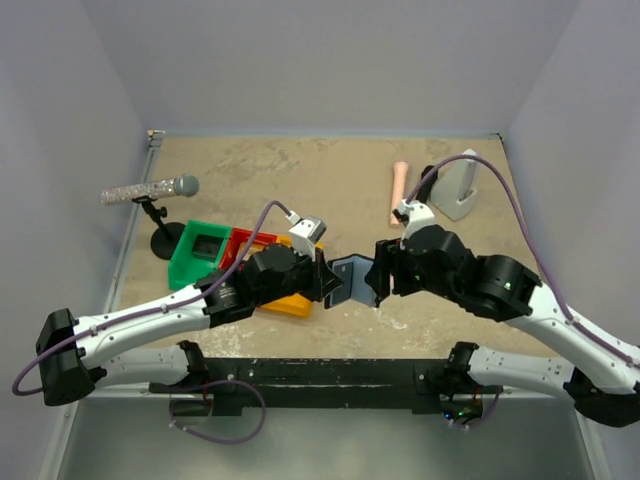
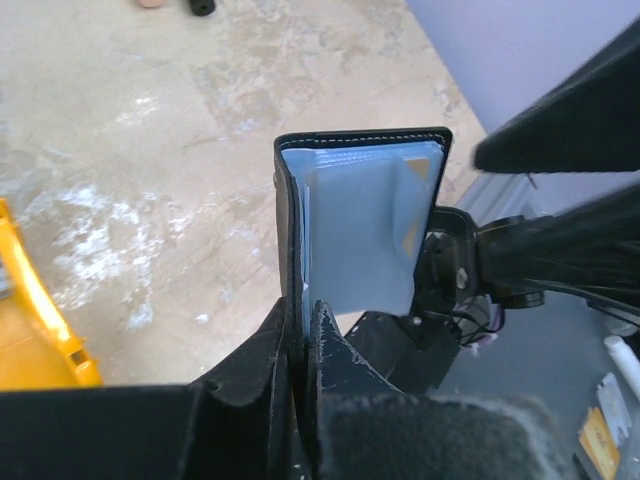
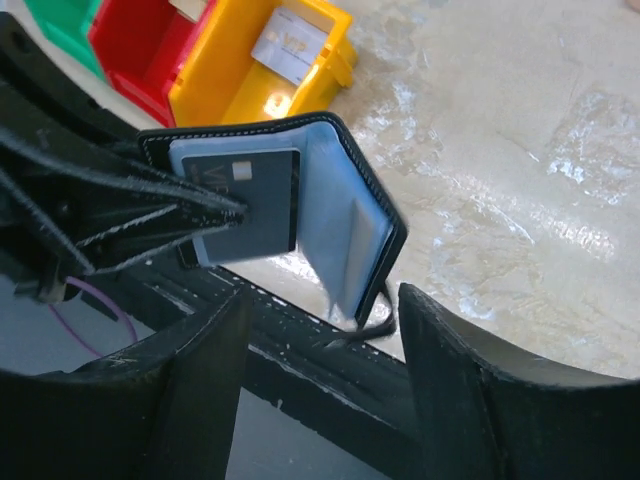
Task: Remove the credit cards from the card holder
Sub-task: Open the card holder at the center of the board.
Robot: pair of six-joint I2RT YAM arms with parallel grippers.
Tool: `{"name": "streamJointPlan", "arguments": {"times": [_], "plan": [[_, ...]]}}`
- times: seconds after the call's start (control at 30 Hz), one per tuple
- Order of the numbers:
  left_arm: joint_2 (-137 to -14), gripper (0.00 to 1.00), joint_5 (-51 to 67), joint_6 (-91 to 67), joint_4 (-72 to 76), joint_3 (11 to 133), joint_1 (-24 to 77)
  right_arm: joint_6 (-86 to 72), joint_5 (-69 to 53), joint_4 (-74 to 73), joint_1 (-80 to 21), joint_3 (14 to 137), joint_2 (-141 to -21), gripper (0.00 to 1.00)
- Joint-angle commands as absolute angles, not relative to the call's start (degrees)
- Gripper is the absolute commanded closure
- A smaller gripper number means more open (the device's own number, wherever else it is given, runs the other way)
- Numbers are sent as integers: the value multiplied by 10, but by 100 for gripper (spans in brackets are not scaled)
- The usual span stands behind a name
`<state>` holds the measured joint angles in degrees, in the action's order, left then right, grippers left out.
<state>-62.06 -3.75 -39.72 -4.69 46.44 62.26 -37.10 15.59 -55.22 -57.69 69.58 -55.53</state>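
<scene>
Two arms meeting over a sandy table (image 1: 300, 170), near its front edge. The black wallet (image 1: 348, 280) hangs in the air between the two grippers, clear of the tabletop, standing on edge and opened like a book so that its pale blue inner faces show. The left gripper (image 2: 303, 322) is closed tight on one black cover of the wallet, the fingers (image 3: 215, 208) pinching that flap from both sides. A dark card (image 3: 250, 205) sits in the pocket of the pinched flap, partly covered by the left fingertip. The right gripper (image 3: 322, 295) has its jaws spread wide and holds nothing; the free flap's lower edge and a small black tab hang between the two fingers, and contact with either finger cannot be made out. Behind the left arm lie three joined bins, green (image 1: 200, 255), red (image 1: 245, 240) and yellow (image 3: 230, 80); a silvery card (image 3: 290, 45) lies flat inside the yellow bin
</scene>
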Motion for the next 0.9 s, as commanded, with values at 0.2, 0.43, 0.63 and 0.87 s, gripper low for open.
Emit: {"name": "streamJointPlan", "arguments": {"times": [0.2, 0.43, 0.63, 0.87], "plan": [[-594, 100, -91, -361, -149, 555, 625, -323, 144, -561, -577, 720, -515, 24], [-564, 100, -23, -367, -102, 534, 625, -321, 134, -518, -576, 684, -512, 11], [-523, 100, 35, -356, -59, 508, 624, -312, 116, -494, -563, 660, -485, 11], [-470, 100, 99, -336, -24, 475, 623, -308, 57, -442, -511, 602, -405, 20]]}}
